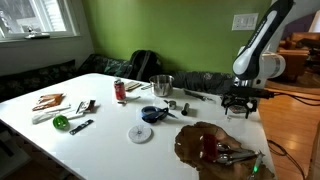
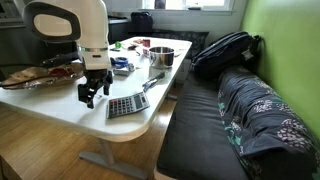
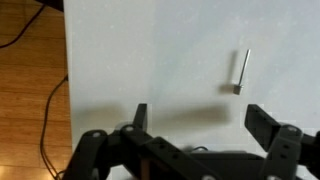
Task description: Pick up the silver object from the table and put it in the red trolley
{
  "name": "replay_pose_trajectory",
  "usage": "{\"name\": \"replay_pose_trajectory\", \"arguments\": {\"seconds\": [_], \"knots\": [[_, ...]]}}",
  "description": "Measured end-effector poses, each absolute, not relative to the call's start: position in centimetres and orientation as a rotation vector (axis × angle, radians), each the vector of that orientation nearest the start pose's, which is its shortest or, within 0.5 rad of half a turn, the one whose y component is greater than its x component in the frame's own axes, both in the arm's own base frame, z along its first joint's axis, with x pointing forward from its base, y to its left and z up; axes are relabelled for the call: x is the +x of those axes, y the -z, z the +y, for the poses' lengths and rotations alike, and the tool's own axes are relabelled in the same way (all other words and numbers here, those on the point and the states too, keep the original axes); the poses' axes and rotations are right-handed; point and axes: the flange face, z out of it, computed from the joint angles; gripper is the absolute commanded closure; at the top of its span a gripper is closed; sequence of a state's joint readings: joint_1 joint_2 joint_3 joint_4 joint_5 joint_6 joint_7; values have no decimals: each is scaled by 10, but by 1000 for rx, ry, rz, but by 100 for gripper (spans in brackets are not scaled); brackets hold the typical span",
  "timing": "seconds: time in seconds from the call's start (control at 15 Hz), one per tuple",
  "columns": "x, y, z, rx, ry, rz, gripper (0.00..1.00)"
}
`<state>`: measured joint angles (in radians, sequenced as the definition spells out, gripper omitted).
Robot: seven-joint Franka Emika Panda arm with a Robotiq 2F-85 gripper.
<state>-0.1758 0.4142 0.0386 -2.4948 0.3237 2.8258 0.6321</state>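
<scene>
A small silver rod (image 3: 241,70) lies on the white table (image 3: 150,60), ahead of and slightly to one side of my gripper (image 3: 200,120) in the wrist view. The gripper is open and empty and is down at the table top, near its edge, in both exterior views (image 1: 238,100) (image 2: 90,92). A small red item with shiny metal parts, which looks like the red trolley (image 1: 212,151), sits on a brown wooden platter (image 1: 195,135) at the near end of the table. It is apart from the gripper.
An upright red can (image 1: 119,90), a silver pot (image 1: 162,84), a blue item (image 1: 152,114), a white disc (image 1: 140,133) and a green object (image 1: 62,121) are spread across the table. A calculator (image 2: 128,104) lies next to the gripper. A backpack (image 2: 228,50) rests on the couch.
</scene>
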Motion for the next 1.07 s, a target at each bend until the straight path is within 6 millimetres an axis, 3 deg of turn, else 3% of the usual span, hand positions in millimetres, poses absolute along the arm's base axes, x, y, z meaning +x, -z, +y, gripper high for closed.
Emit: {"name": "replay_pose_trajectory", "arguments": {"seconds": [0.27, 0.4, 0.47, 0.53, 0.67, 0.73, 0.8, 1.07], "knots": [[444, -124, -73, -2654, -143, 1482, 0], [443, -126, -68, -2657, -135, 1477, 9], [441, -127, -65, -2657, -115, 1487, 8], [440, -128, -62, -2652, -84, 1510, 14], [439, -131, -55, -2622, -3, 1576, 16], [439, -132, -50, -2609, 30, 1603, 25], [439, -133, -44, -2599, 58, 1624, 23], [439, -136, -25, -2577, 101, 1678, 53]]}}
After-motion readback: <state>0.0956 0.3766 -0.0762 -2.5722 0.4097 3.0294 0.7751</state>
